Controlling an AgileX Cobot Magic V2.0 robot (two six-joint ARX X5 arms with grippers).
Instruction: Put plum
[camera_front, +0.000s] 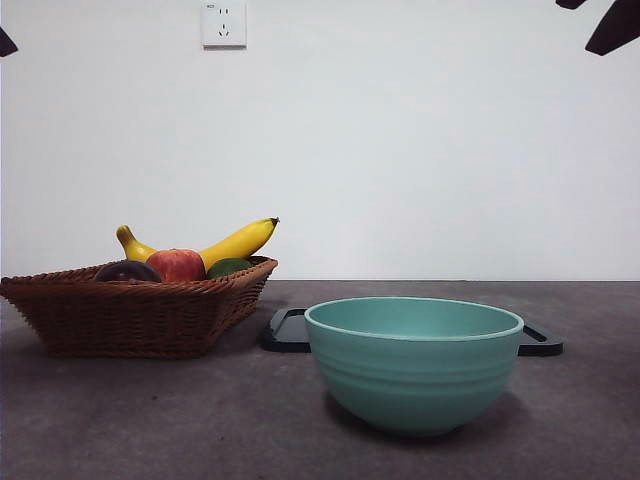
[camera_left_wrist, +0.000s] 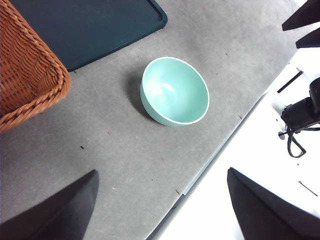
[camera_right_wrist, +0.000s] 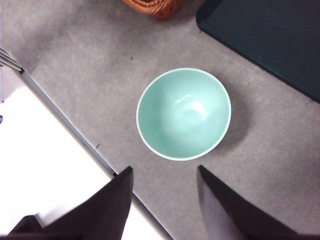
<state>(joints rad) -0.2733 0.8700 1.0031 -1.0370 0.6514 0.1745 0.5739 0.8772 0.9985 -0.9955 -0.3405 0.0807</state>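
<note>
— Toward the surface's left edge, inside the wicker basket (camera_front: 130, 315), the plum (camera_front: 127, 271) sits low beside the red apple (camera_front: 176, 264) and the banana (camera_front: 235, 243).

— And the hands?

— Left hand (camera_left_wrist: 160, 205) and right hand (camera_right_wrist: 165, 200) both hang spread apart, empty, high to either side of the teal bowl (camera_front: 413, 360).

— Risk?

— Crowded fruit: jaws could nudge the apple or catch the basket rim, and the glossy plum might slip.

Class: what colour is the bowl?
Pale teal-green, the bowl shows best in the right wrist view.

Dark maroon plum (camera_front: 127, 271), yellow banana (camera_front: 238, 242), brown woven basket (camera_front: 130, 315), mint-green bowl (camera_front: 414, 362), dark tray (camera_front: 288, 331).
</note>
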